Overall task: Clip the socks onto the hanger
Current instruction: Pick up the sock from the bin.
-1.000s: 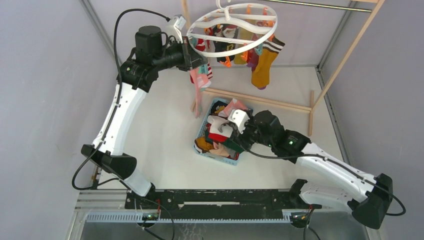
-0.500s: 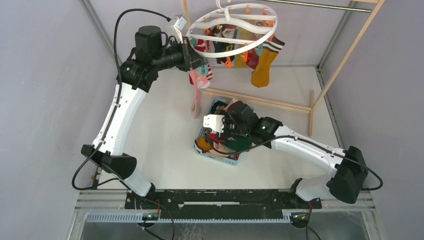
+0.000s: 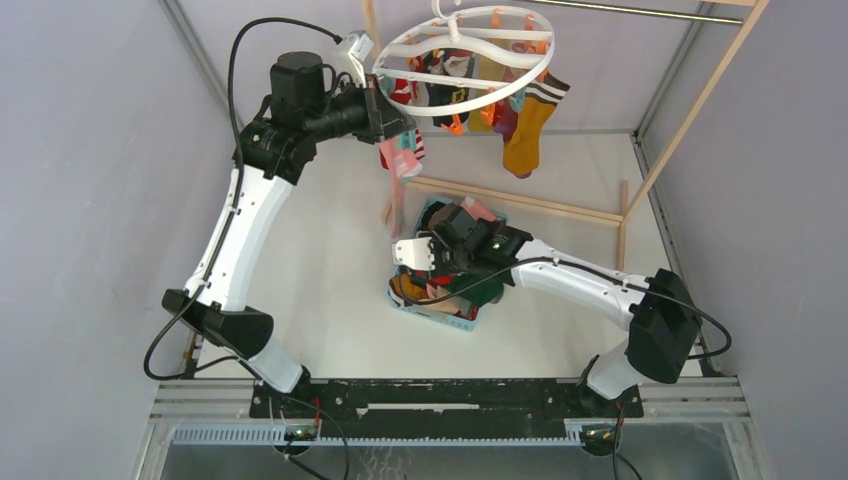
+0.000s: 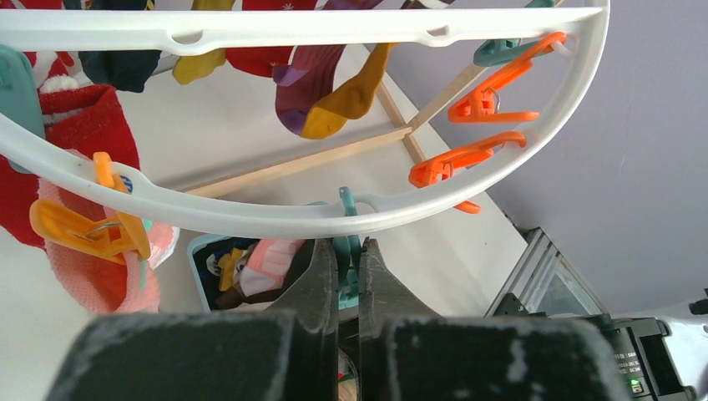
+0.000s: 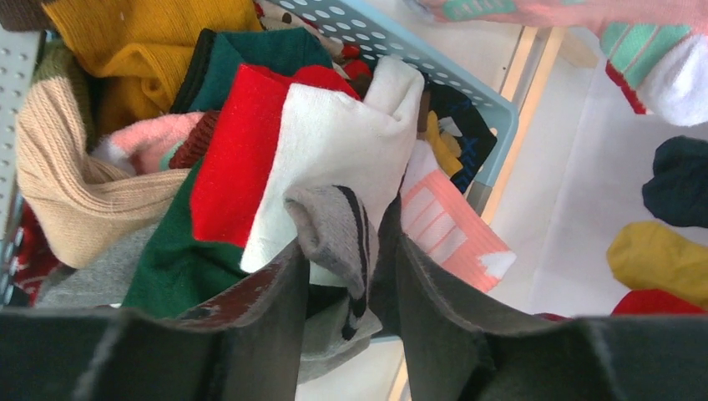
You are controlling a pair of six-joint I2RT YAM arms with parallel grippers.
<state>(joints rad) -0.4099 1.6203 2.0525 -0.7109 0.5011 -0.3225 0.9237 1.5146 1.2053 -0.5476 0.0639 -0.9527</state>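
The white ring hanger [image 3: 386, 62] hangs at the back with several socks clipped on, among them a mustard striped sock [image 3: 528, 125]. My left gripper [image 3: 395, 118] is up at the ring's near-left edge. In the left wrist view it [image 4: 346, 244] is shut on a teal clip [image 4: 345, 199] under the ring [image 4: 250, 219]. A pink sock [image 4: 92, 267] hangs beside it from a yellow clip. My right gripper [image 3: 452, 272] is down in the basket. In the right wrist view it [image 5: 344, 242] is closing on a grey black-striped sock [image 5: 334, 230] atop white, red and green socks.
The light-blue slotted basket [image 3: 432, 312] of loose socks stands mid-table; its rim also shows in the right wrist view [image 5: 434, 67]. A wooden frame [image 3: 520, 200] with a metal rod [image 3: 640, 10] holds the hanger. Orange clips [image 4: 467, 159] hang free on the ring.
My right arm has swung left over the basket and its gripper has gone down into the socks. The left arm and the hanger have stayed put.
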